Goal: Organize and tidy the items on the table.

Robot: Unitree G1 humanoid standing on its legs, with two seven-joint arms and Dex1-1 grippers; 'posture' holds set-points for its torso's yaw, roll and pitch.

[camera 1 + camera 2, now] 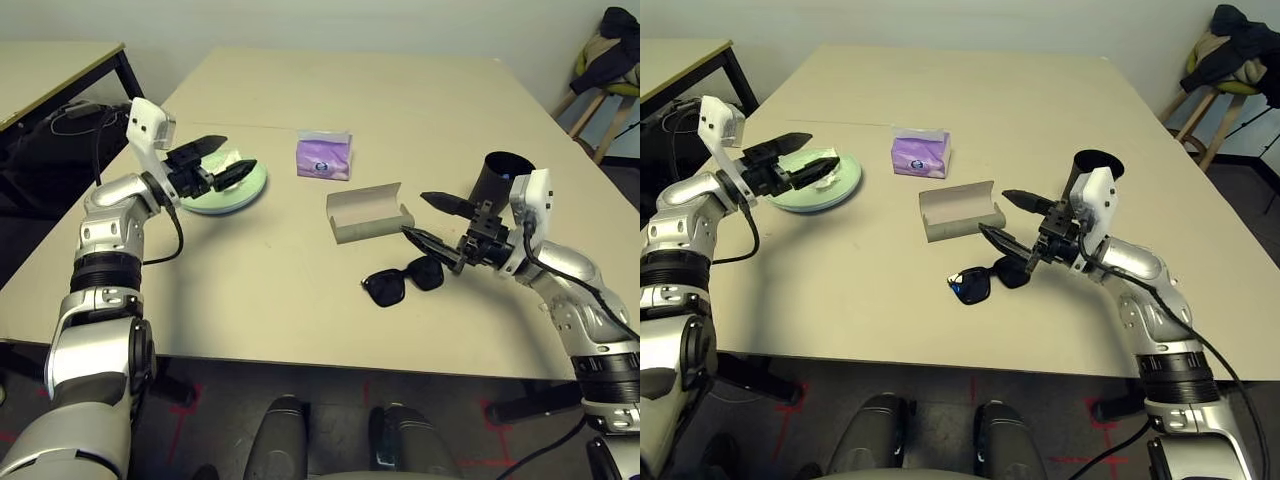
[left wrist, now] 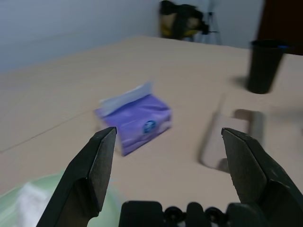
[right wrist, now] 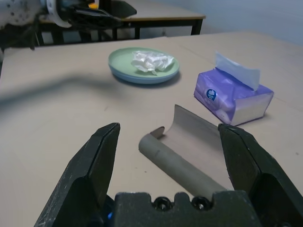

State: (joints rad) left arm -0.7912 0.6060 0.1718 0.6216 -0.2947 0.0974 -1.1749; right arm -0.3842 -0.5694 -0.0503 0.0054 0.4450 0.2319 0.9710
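Light-beige table (image 1: 300,310), matte, carrying the items. Left gripper (image 1: 215,165) hovering over the stacked plates (image 3: 142,72), fingers (image 2: 92,172) spread wide, nothing between them. Light-green plate on top, light-blue rim showing beneath, crumpled white tissue (image 3: 150,61) lying on the green plate. Purple tissue pack (image 1: 324,157) just beyond and right of the plates, white sheet sticking up from its top. Grey-beige glasses case (image 1: 368,213) near the table's middle, lid open. Black sunglasses (image 1: 403,281) lying on the table just in front of the case, apart from it. Right gripper (image 1: 440,222) low over the table just right of the case, above the sunglasses' right end, fingers (image 3: 94,168) parted and empty. Black cup (image 1: 503,180) upright behind the right gripper, near the table's right edge. Second beige table with black legs (image 1: 60,70) at far left; stool (image 1: 600,110) with dark clothing at far right.
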